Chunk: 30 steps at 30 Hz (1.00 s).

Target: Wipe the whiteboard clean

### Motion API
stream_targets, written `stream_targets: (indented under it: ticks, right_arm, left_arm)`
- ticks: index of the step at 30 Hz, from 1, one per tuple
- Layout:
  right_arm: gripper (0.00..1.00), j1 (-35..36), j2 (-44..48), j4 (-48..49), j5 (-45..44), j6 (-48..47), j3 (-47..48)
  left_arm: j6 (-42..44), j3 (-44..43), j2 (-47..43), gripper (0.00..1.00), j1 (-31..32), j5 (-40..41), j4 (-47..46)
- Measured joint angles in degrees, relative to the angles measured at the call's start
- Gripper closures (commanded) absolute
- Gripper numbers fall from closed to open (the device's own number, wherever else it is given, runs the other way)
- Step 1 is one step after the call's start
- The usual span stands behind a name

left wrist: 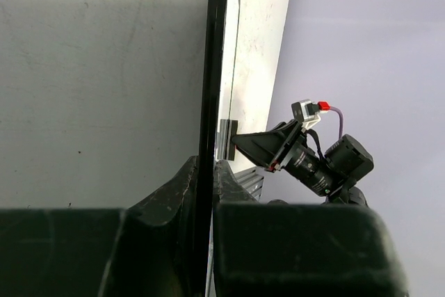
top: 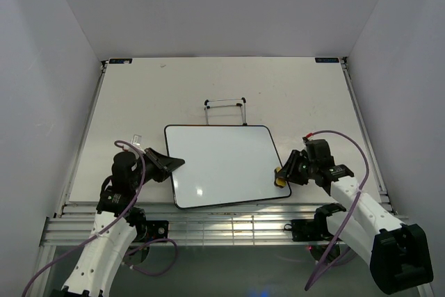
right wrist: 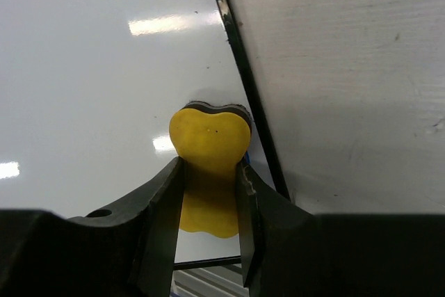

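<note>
The whiteboard (top: pixel 222 163) sits at a slant in the middle of the table, glossy white with a thin black frame; I see no writing on it. My left gripper (top: pixel 174 165) is shut on the board's left edge; in the left wrist view the black frame (left wrist: pixel 208 88) runs between my fingers. My right gripper (top: pixel 284 176) is shut on the yellow eraser (top: pixel 279 179), which rests on the board at its right edge. In the right wrist view the eraser (right wrist: pixel 208 137) sits between my fingers, just left of the frame (right wrist: pixel 243 81).
A small silver wire stand (top: pixel 225 110) stands just behind the board. Aluminium rails (top: pixel 222 224) run along the table's near edge. White walls enclose the table on three sides.
</note>
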<state>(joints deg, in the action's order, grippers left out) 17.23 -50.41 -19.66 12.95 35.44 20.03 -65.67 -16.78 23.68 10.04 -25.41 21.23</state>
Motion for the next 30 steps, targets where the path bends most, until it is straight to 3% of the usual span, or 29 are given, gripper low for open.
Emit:
stream_targets:
  ticks: [12,21,30]
  right_arm:
    - [0.92,-2.2,-7.5,-3.6,0.3,-1.0,4.2]
    - [0.92,-9.3,-8.7,-4.3,3.0,-3.4,3.8]
    - [0.92,-8.1,-10.4,-0.2,7.9,-8.2,2.7]
  left_arm:
    - [-0.7,0.0,-0.9,1.0,0.1,0.5,0.6]
    - [-1.0,0.0,-1.5,1.0,0.2,0.8,1.0]
    - [-1.0,-0.3,-1.5,1.0,0.1,1.3,0.4]
